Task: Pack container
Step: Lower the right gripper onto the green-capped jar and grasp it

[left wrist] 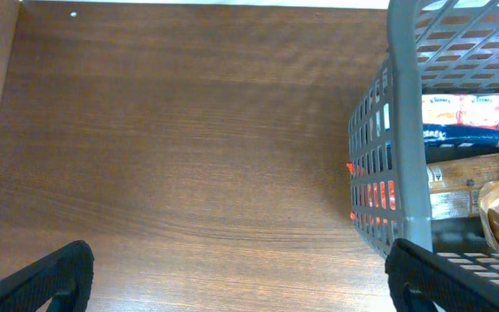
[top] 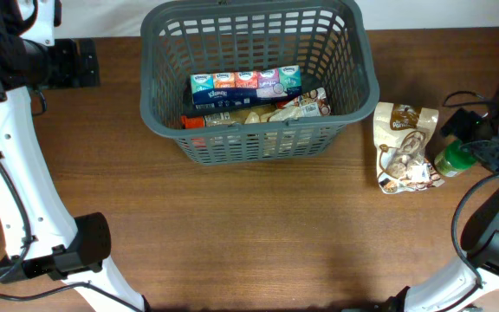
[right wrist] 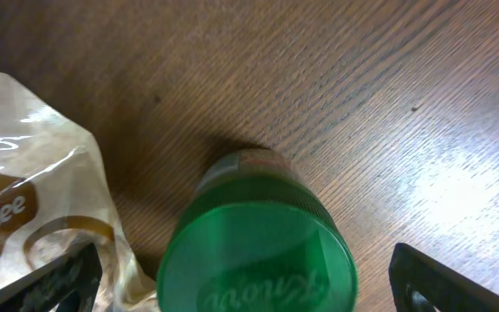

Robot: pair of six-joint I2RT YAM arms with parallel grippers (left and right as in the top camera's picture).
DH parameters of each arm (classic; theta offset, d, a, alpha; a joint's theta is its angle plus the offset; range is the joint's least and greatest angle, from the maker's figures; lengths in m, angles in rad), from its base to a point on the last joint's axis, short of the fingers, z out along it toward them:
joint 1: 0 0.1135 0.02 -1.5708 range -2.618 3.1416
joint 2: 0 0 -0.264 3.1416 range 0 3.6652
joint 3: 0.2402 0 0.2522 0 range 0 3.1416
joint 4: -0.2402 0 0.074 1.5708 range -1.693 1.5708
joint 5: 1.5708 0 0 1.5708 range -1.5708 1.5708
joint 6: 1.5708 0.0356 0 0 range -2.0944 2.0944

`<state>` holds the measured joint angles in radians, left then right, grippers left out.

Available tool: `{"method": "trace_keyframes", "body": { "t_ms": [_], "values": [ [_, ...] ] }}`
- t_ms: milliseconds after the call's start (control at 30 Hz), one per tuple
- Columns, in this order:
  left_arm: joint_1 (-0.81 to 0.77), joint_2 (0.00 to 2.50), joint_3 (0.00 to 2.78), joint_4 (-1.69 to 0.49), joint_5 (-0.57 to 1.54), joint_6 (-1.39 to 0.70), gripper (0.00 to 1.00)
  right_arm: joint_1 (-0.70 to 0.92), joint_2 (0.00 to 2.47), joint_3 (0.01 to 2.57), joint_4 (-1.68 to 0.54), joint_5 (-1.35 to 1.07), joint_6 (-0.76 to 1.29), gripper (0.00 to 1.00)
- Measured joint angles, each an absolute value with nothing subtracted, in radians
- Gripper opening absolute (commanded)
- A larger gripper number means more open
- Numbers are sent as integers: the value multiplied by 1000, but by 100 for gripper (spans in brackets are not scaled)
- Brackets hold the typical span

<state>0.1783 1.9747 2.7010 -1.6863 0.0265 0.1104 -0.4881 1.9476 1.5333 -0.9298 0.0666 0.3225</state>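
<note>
Table (top: 232,234) brown wood, everything sits on it

Container (top: 267,143) at the back centre of the table, upright, long side toward me. In the left wrist view its rim (left wrist: 405,130) runs down the right of frame, just beside my left gripper. Already part filled: tissue multipack (top: 245,84) lying across the middle, mixed packets under and in front of it, and something orange low at the left end. My guess is it's stiff moulded plastic, light on its own and heavier now with the load. The slotted walls would flex a bit if squeezed. The thick rim is the best place to pinch, the lattice less so. I'd judge it doesn't need moving, room left on top

Coffee bag (top: 405,147) flat on the table to the right of the container, apart from it. Likely soft, crinkly and slippery film, so grab it at a sealed end, not the belly

Green-lid jar (top: 453,159) touching or just beside the bag's right edge, upright, lid (right wrist: 258,251) facing my right wrist camera. Looks rigid, smooth and round, could roll if tipped. Take it across the lid or neck

Left gripper (left wrist: 241,286) spread wide, nothing between the fingers, over bare table left of the container

Right gripper (right wrist: 249,286) spread wide, straddling the jar from above, fingers either side, no contact that I can see
</note>
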Motion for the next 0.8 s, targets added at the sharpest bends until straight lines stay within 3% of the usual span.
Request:
{"method": "trace_keyframes", "body": {
  "t_ms": [633, 800],
  "values": [
    [178, 1975, 2701, -1686, 27, 110, 99, -488, 2066, 1533, -910, 68, 364, 100],
    [178, 1975, 2701, -1686, 27, 110, 99, -488, 2068, 1533, -907, 68, 368, 87]
  ]
}}
